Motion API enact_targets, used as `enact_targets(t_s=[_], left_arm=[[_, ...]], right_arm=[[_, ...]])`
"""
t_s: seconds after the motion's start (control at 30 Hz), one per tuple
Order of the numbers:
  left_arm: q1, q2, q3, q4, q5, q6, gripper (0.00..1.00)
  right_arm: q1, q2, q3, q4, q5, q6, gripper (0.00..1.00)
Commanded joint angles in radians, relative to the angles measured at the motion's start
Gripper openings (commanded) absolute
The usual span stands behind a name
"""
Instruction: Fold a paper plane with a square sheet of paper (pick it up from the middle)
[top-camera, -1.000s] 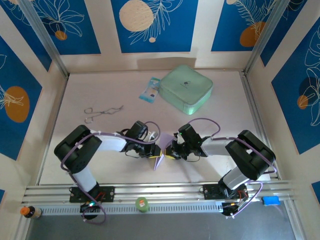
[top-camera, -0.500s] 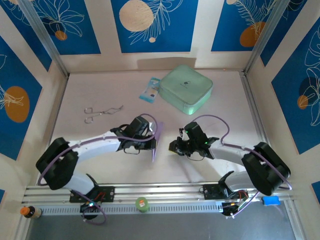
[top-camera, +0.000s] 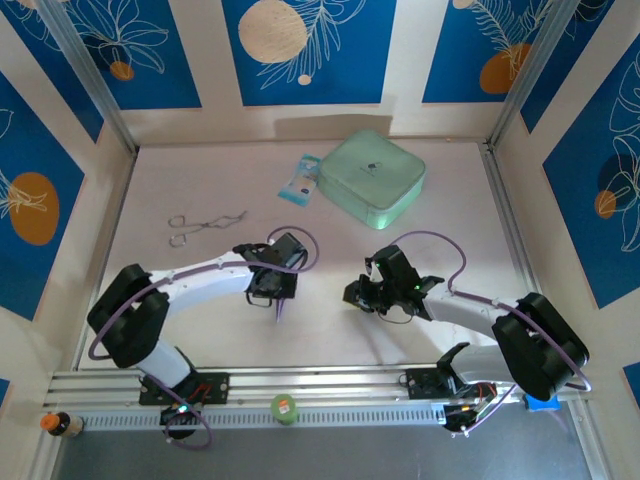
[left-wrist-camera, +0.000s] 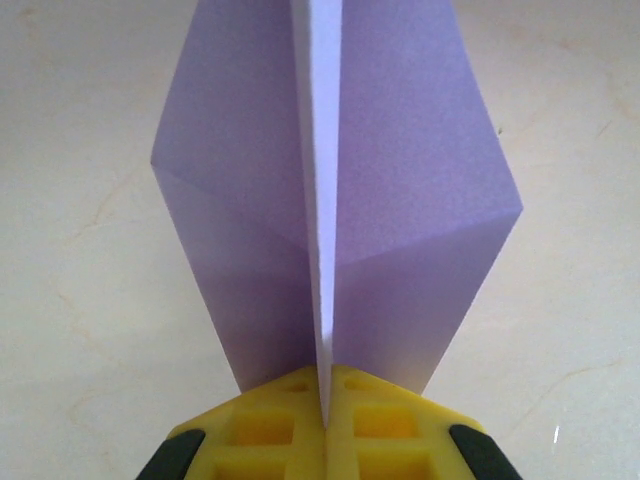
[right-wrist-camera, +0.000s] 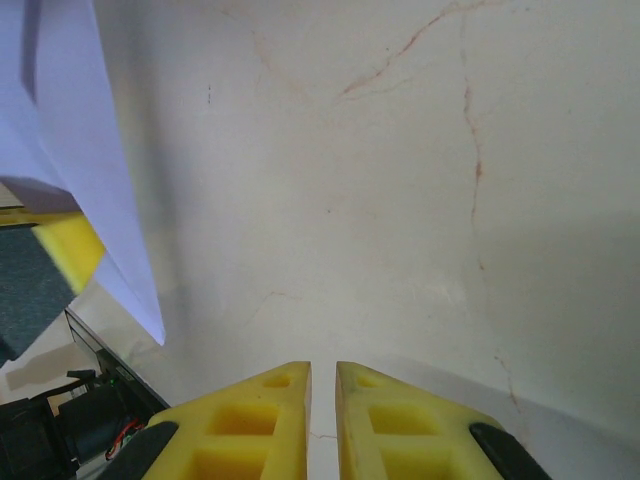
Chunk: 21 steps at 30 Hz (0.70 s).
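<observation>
Top external: case (top-camera: 372, 178), packet (top-camera: 299, 180) and forceps (top-camera: 205, 224) lie beyond the paper plane (top-camera: 282, 304).

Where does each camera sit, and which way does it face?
Top external: fixed above and behind, looking down on the table; left arm and right arm show.
Left wrist: on the left arm, looking along the left end effector, shut on the folded lavender paper.
Right wrist: looks along the right end effector at the tabletop.
Shared: both wrist views catch that paper.
</observation>
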Motion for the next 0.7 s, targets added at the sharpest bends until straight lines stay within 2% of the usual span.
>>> enact_targets(t_s=[0.0,0.67], left_arm=[[-0.012,0.014,0.003,-0.020,-0.015,-0.010,0.03],[-0.016,0.063,-0.009,0.017,0.019,0.004,0.12]], right_arm=[[0.000,-0.008,-0.009,-0.020,0.001,-0.007,0.15],[-0.001,0.005,-0.008,-0.015,-0.007,-0.011,0.15]])
